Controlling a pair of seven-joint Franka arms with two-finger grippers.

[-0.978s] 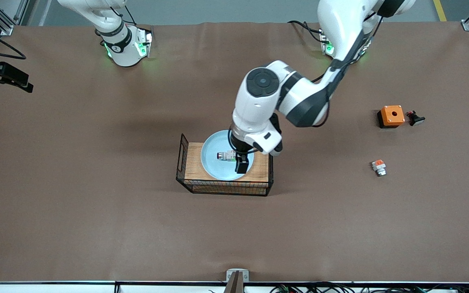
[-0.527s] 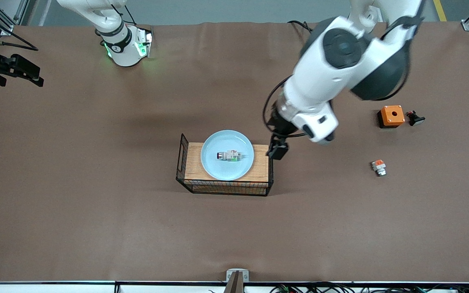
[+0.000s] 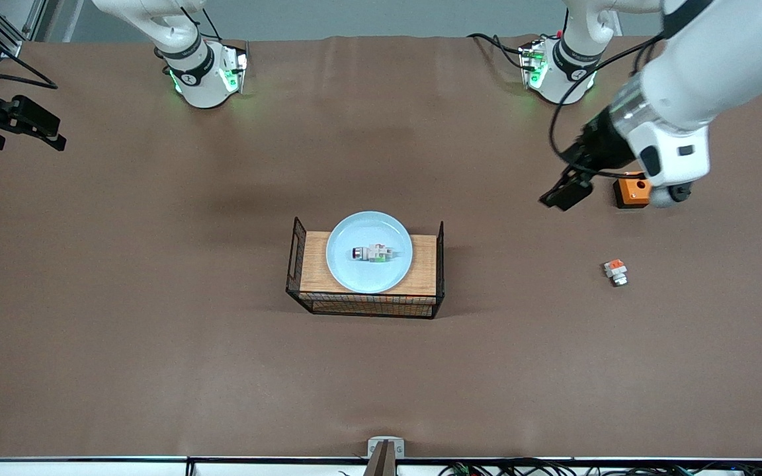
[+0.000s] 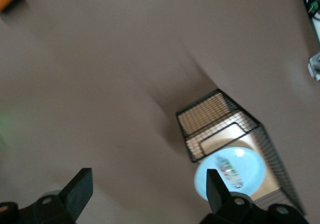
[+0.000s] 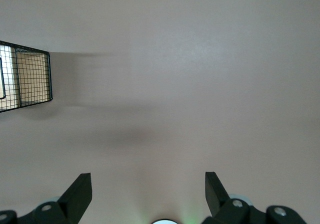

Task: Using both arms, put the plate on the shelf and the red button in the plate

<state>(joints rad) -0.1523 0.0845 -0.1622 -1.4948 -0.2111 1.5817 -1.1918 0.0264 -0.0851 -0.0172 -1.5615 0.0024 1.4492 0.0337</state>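
The pale blue plate (image 3: 354,272) lies on the wooden board of a wire basket (image 3: 298,254) at the table's middle. The red button (image 3: 371,253) lies on its side in the plate's centre, touched by no gripper. My left gripper (image 3: 565,192) hangs open and empty over bare table beside an orange box. The left wrist view shows its fingers (image 4: 77,191) wide apart, with the plate (image 4: 250,176) and the button (image 4: 230,168) in the basket (image 4: 210,115) farther off. My right gripper (image 3: 40,129) waits open at the right arm's end of the table, and the right wrist view shows it (image 5: 147,189) empty over bare table.
An orange box (image 3: 632,190) sits toward the left arm's end, partly covered by the left hand. A small white piece with an orange-red block (image 3: 615,271) lies nearer the camera than that box. The right wrist view catches one end of the basket (image 5: 25,79).
The left gripper has risen off the plate and swung toward the left arm's end, leaving the red button on the plate. The right gripper has barely shifted.
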